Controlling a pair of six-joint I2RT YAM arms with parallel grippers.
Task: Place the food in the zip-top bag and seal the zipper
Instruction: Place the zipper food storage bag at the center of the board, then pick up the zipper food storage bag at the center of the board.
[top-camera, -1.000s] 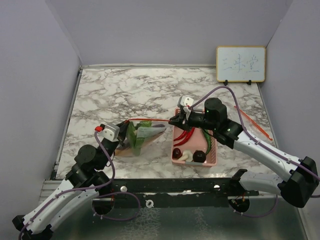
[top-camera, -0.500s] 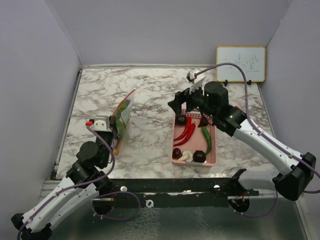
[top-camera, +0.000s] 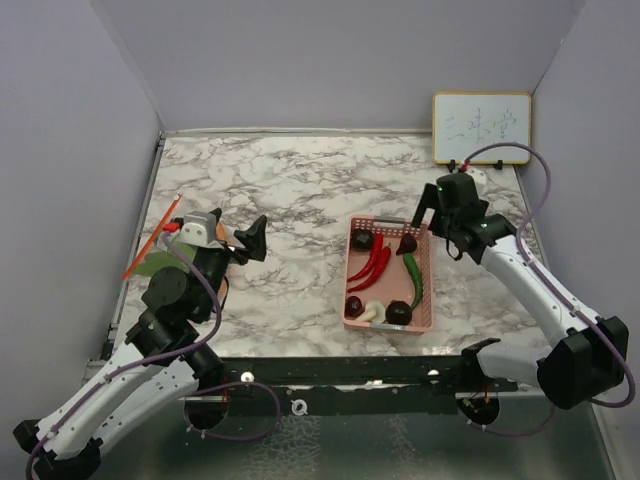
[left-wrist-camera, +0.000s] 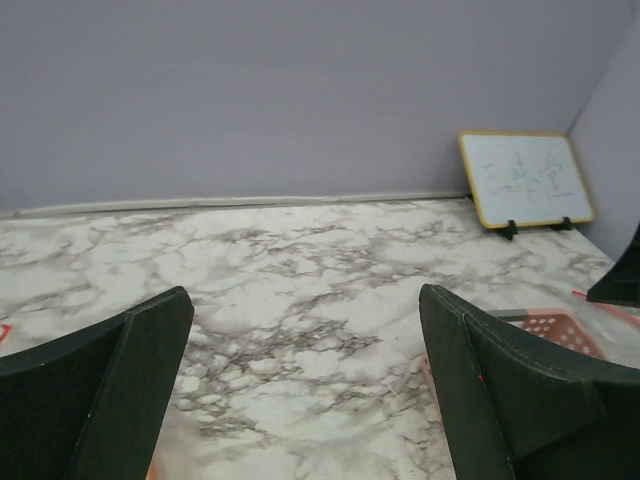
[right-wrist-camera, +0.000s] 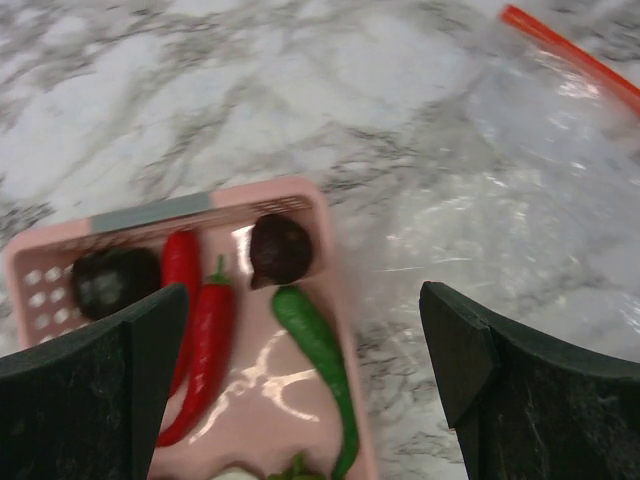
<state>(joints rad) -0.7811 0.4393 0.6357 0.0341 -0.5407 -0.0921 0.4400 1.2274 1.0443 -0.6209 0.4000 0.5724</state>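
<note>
Marble table (top-camera: 300, 180) with two arms mounted at its near edge. A pink basket (top-camera: 390, 327) sits right of centre and holds most of the food: two red chili peppers (top-camera: 370, 265), a green chili (top-camera: 415, 275), dark round pieces (top-camera: 362, 239) and a white mushroom-like piece (top-camera: 370, 312). The long items lie roughly near-to-far, tilted slightly. The zip-top bag (top-camera: 155, 250) lies at the far-left side of the table with its red zipper strip (top-camera: 150, 240) running diagonally. A green leafy vegetable (top-camera: 150, 266) shows inside it. The left gripper (top-camera: 248, 243) hovers just right of this bag, its fingers spread wide and holding nothing. The right gripper (top-camera: 432, 208) is likewise spread and empty above the basket's far-right corner, so the right arm is clearly the nearer one to the remaining food, which lies to its near left. The basket and the bag are well apart. The right wrist view shows a second clear bag (right-wrist-camera: 520, 200) just right of the basket.
</note>
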